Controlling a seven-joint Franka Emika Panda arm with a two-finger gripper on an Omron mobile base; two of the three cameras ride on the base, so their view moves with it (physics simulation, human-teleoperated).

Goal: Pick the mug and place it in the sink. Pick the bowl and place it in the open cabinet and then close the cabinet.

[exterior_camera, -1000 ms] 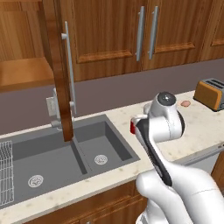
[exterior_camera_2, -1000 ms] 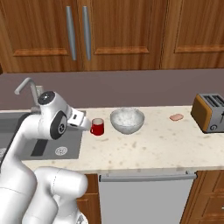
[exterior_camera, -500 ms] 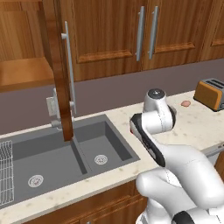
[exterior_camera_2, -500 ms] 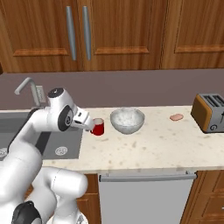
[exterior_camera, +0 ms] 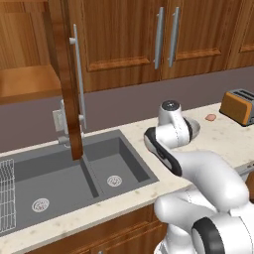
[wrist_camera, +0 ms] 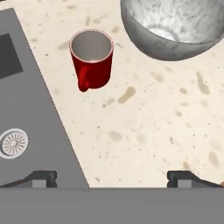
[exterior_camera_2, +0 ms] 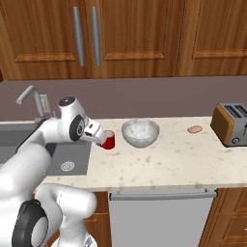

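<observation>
- Fingertips [wrist_camera: 46, 177] of our gripper [wrist_camera: 117, 178] sit far apart at the bottom of the hand view, jaws spread wide with nothing between them, only bare speckled countertop [wrist_camera: 144, 131].
- We see the red mug [wrist_camera: 91, 57] ahead of the fingers and apart from them, nearer the finger on the view's left, upright on the counter with its mouth open to us and its loop handle turned toward the camera.
- From the right base view, the gripper [exterior_camera_2: 96, 136] hangs just beside the mug [exterior_camera_2: 109, 141], on its sink side, not touching that we can tell.
- We find the speckled stone-grey bowl [wrist_camera: 175, 26] just beside the mug (a narrow gap of counter shows between them in the hand view); in the right base view the bowl [exterior_camera_2: 140, 132] stands on the mug's far side from the arm.
- Beside the mug on the other side lies the dark grey sink [wrist_camera: 26, 122], its rim running close past the mug and one round metal drain [wrist_camera: 13, 142] in sight.
- Left base view: the double-basin sink [exterior_camera: 74, 183] with a white wire rack [exterior_camera: 6, 193] at its far end, and above it the cabinet door [exterior_camera: 67, 89] swung open, edge-on to us, over a wood shelf [exterior_camera: 27, 82].
- Farther along the counter stand an orange toaster [exterior_camera_2: 230, 124] and a small pink item [exterior_camera_2: 195, 129], well apart from the mug.
</observation>
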